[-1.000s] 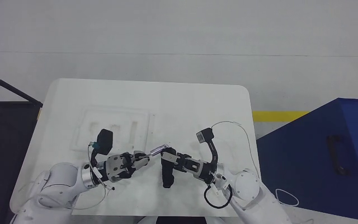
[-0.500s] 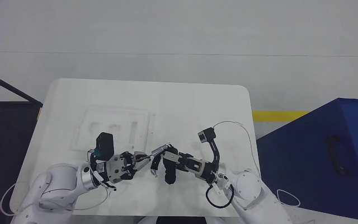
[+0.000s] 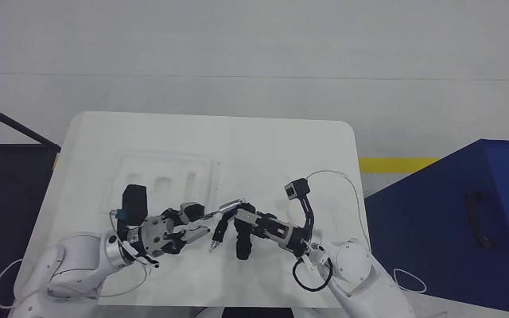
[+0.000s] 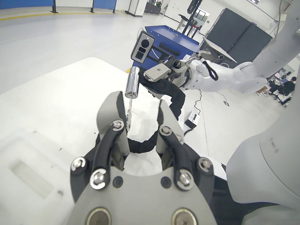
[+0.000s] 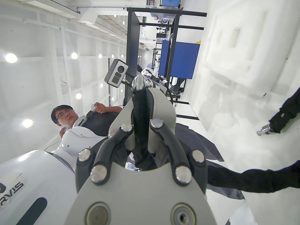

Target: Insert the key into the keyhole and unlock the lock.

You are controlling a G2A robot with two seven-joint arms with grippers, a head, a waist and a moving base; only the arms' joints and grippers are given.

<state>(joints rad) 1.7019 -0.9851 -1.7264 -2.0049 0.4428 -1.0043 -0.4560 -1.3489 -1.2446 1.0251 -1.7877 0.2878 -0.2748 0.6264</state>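
**Key left standing in keyhole; left gripper backed off**

Change over the last second: the left gripper [image 4: 140, 103] was closed in tight at the end of the polished chrome lock cylinder [image 4: 131, 83]. It has now drawn back from the cylinder, and its pincer stands wide apart, clamping nothing.

The small flat silver key [image 4: 128, 112] stays behind. Its blade runs into the cylinder's end face. Its head hangs just under the cylinder against the inner face of one left finger [image 4: 109, 113]; this is contact only, no pinch.

Just behind the cylinder, the right gripper [image 5: 141, 90] is closed fully on the black fabric-sleeved cable [image 5: 139, 118] where it meets the cylinder. It holds the cylinder up off the white table [image 3: 302, 159].

Off to the side of the cylinder, the cable's free end with its steel pin [image 5: 263, 129] hangs apart from it and is not plugged in.

To the left of the cylinder, the white foam tray with moulded recesses [image 3: 119, 171] lies on the table, with no gripper touching it.

Reading:
- Insertion looks done, since the key holds itself in the keyhole with no grip on it.
- I cannot tell whether it has been turned.
- The pin being clear of the cylinder suggests the lock is open.
- If a turn is still owed, the left pincer must close on the key head again without knocking it sideways.
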